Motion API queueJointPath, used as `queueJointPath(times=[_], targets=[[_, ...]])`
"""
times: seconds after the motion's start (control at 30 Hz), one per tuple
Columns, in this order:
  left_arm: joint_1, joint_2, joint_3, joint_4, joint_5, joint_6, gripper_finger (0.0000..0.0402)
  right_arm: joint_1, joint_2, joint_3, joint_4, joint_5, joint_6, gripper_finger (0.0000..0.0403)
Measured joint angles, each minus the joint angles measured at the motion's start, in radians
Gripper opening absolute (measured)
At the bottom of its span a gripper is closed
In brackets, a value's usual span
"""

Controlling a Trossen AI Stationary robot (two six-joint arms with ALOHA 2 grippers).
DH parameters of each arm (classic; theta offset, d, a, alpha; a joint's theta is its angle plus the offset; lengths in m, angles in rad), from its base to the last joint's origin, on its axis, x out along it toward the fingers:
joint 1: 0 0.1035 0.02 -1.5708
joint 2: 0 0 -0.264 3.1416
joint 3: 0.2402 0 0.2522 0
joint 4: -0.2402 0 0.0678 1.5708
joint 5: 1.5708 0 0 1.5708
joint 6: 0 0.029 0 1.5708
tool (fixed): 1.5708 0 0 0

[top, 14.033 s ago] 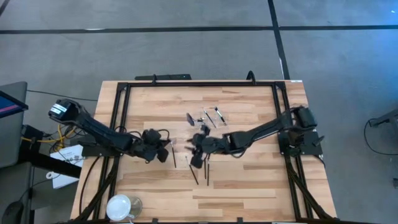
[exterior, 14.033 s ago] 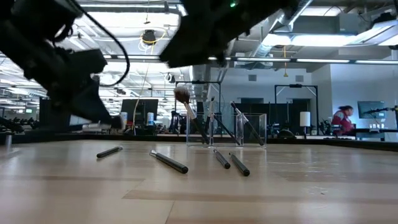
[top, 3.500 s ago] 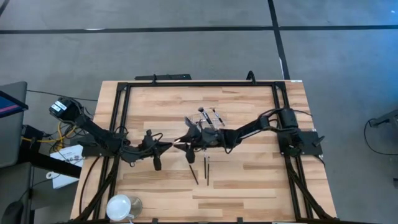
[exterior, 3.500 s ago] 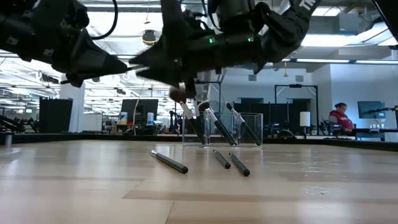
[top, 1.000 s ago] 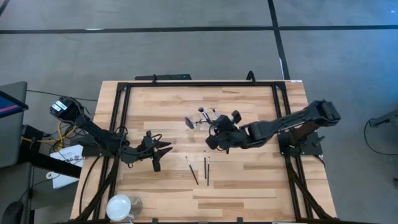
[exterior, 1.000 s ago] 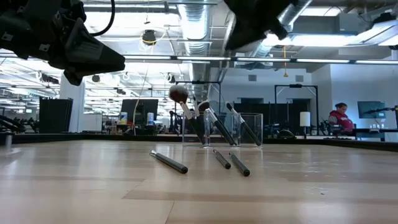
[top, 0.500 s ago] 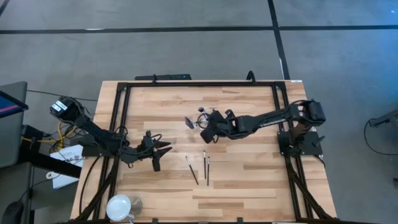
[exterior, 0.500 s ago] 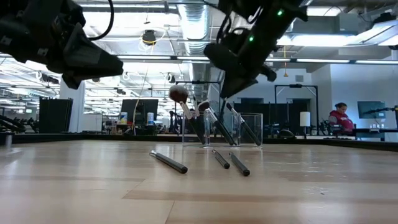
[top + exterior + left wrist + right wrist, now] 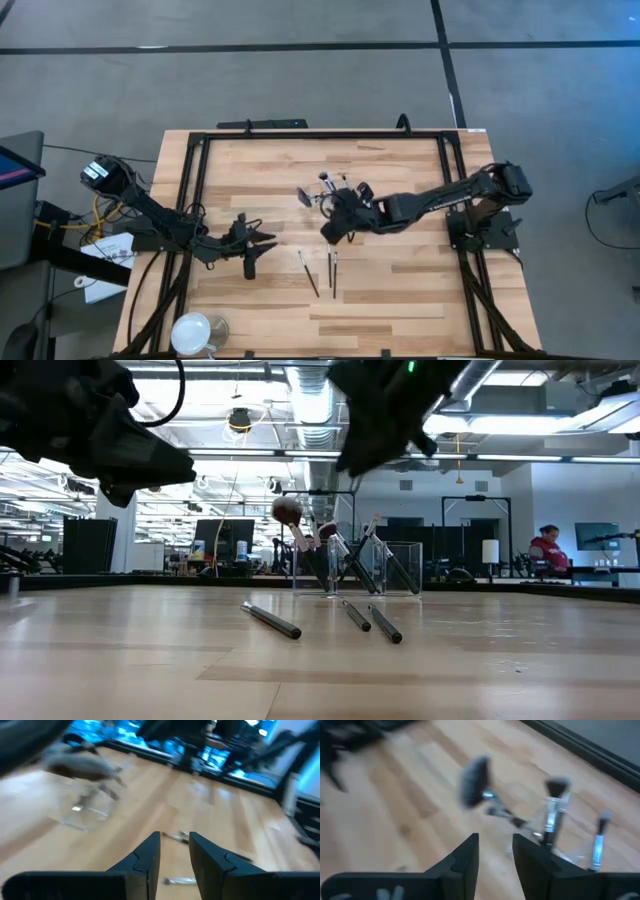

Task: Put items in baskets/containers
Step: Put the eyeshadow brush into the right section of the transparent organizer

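The clear tray point(image 9: 405, 565) stands at the table's far middle point(image 9: 338, 188). Several brushes point(image 9: 300, 530) lean in it, heads up, and they also show in the right wrist view point(image 9: 475, 780). Three more brushes point(image 9: 328, 268) lie flat on the wood nearer the front edge point(image 9: 272, 620). My right gripper point(image 9: 328, 232) hovers open just on the near side of the tray, high above the table point(image 9: 495, 837), with nothing between its fingers. My left gripper point(image 9: 268, 240) hangs open to the left of the lying brushes point(image 9: 174, 836), also holding nothing.
A round white dish point(image 9: 195, 332) sits at the near left corner. A black frame point(image 9: 320, 135) runs round the table's edges. Bare wood stretches across the near right part of the table.
My right gripper swung out over the tray, came down close to it, then drew back toward the near edge and rose. A thin dark-handled brush now leans in the tray where none showed before. The three lying brushes have kept their places.
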Motion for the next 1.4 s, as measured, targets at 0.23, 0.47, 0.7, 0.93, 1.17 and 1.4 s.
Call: queueJointPath(times=[0.23, 0.47, 0.7, 0.93, 1.17, 1.4], targets=[[0.059, 0.000, 0.000, -0.002, 0.366, 0.208, 0.0100, 0.117, -0.007, 0.039, 0.021, 0.000, 0.000, 0.0118], [0.320, 0.118, 0.060, -0.001, 0.731, 0.326, 0.0100, 0.175, -0.006, 0.040, 0.081, 0.000, 0.002, 0.0119], [0.443, 0.421, 0.222, 0.000, 1.053, 0.477, 0.0100, 0.175, -0.006, 0.040, 0.113, 0.001, 0.011, 0.0118], [0.454, 0.604, 0.279, 0.028, 0.963, 0.550, 0.0100, 0.182, -0.006, 0.040, 0.110, 0.000, 0.019, 0.0118], [0.454, 0.625, 0.280, 0.021, 0.969, 0.567, 0.0094, 0.182, -0.005, 0.040, 0.103, 0.000, 0.019, 0.0118], [0.438, 0.567, 0.269, -0.020, 1.018, 0.473, 0.0073, 0.181, -0.005, 0.040, 0.103, -0.001, 0.019, 0.0118]])
